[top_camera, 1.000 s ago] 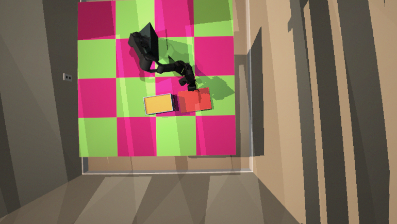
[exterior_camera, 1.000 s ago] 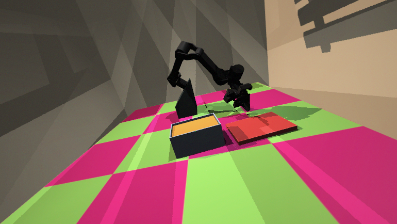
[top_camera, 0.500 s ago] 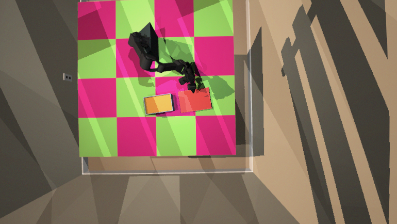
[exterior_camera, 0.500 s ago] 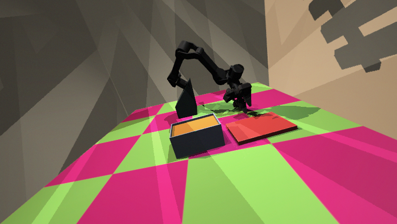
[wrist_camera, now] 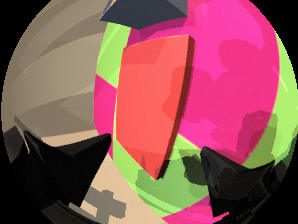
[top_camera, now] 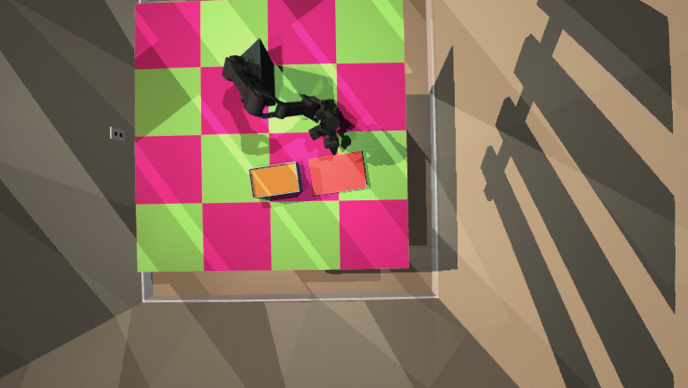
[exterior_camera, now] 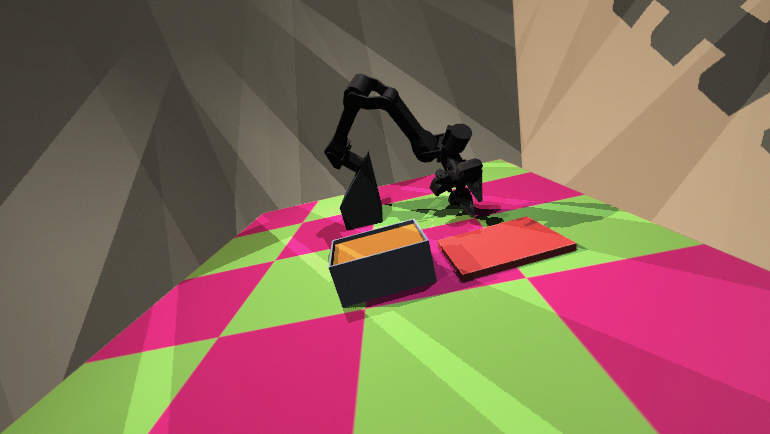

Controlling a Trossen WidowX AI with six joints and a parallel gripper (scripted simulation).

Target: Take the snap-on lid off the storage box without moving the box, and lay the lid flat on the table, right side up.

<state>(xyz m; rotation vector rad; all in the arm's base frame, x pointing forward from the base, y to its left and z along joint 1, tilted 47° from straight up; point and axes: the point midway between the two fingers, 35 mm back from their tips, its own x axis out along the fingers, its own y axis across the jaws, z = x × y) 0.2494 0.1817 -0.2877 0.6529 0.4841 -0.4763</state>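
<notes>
The storage box (top_camera: 298,179) (exterior_camera: 385,276) (wrist_camera: 150,14) is dark and stands upright and open at the top, with an orange inside. The red lid (top_camera: 337,175) (exterior_camera: 506,245) (wrist_camera: 150,95) is off the box. It lies flat on the table just to the box's right in the top and exterior views, smooth face up and dark rim edge down, with a narrow gap to the box. My gripper (top_camera: 339,148) (exterior_camera: 476,208) (wrist_camera: 158,145) is open and empty. Its fingers are spread wide, beyond the lid's back edge and above the table, clear of the lid.
The table (top_camera: 236,236) (exterior_camera: 280,372) has a pink and green checkered top. The arm's dark wedge-shaped base (top_camera: 262,64) (exterior_camera: 362,202) stands behind the box. The arm reaches over the table from there. Shadows of the arm fall behind and beside the lid.
</notes>
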